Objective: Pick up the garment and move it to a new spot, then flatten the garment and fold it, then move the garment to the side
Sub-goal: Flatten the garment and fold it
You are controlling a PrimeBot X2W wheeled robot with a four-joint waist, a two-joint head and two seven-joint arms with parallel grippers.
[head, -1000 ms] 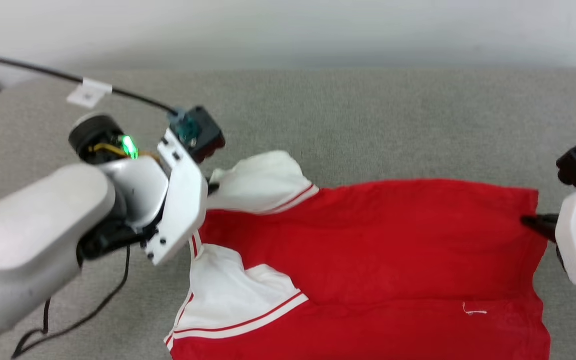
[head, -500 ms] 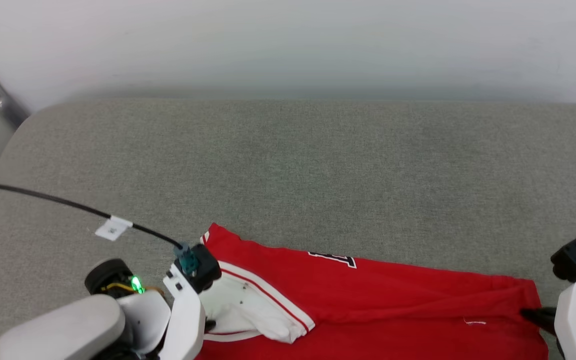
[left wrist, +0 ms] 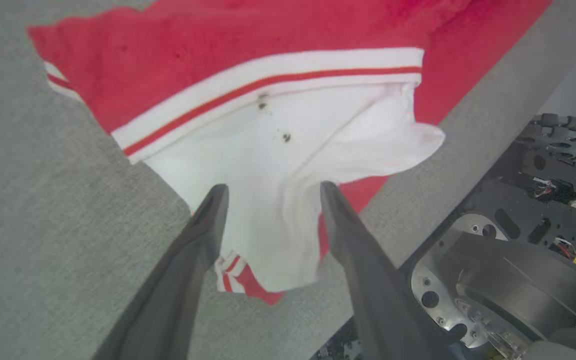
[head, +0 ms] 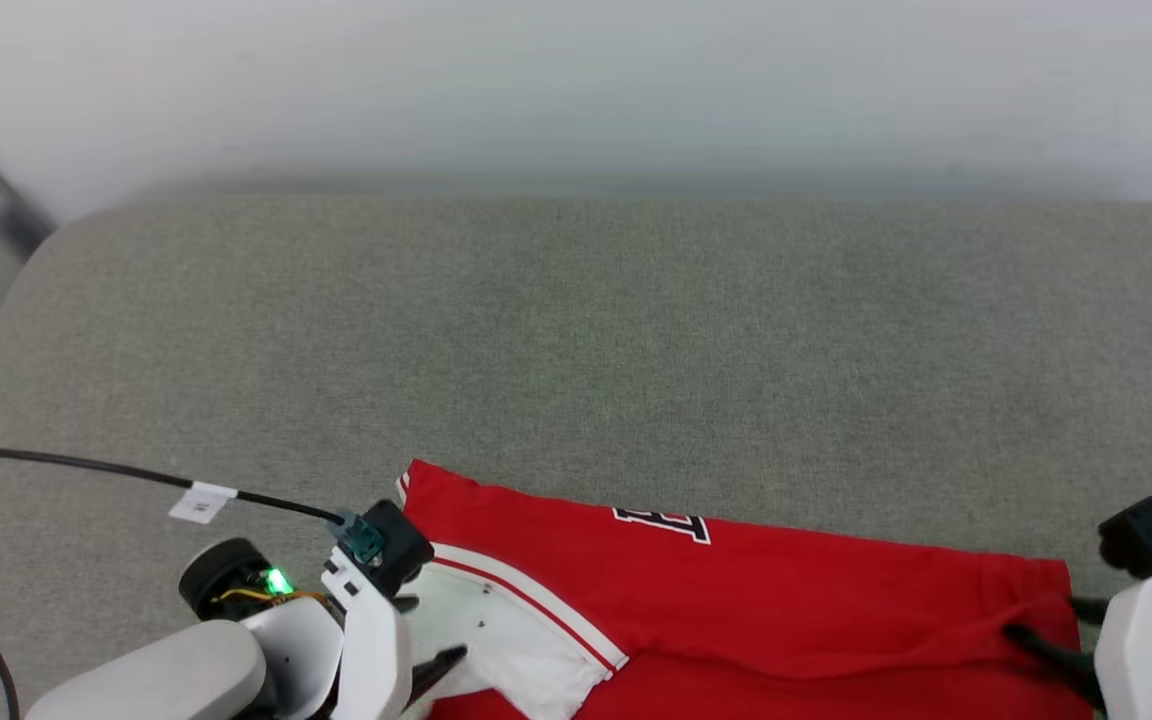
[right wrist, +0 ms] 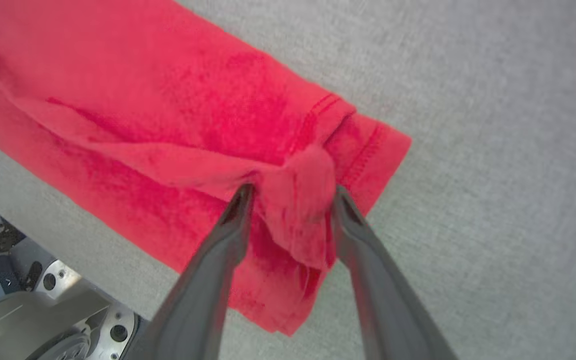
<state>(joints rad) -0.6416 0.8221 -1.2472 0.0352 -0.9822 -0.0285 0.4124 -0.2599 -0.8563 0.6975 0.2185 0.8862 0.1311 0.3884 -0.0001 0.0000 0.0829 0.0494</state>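
Left wrist view: the left gripper has its jaws apart and holds nothing, its two dark fingers straddling the white sleeve of the red jersey T-shirt, which lies slack beneath them. In the right wrist view, the right gripper also has its jaws spread. A bunched knot of the red hem sits between the tips and touches both, and it looks loosely let go rather than pinched. From the head view, the shirt lies with its long axis running left to right along the near edge of the grey fabric-covered surface. The sleeve end is at the left gripper and the hem end at the right, so each arm is nearest its own end. A scrap of black-and-white lettering faces up. Beyond the shirt the grey surface runs back to a pale wall. A black cable trails off to the left, and the robot's base sits just below the near edge.
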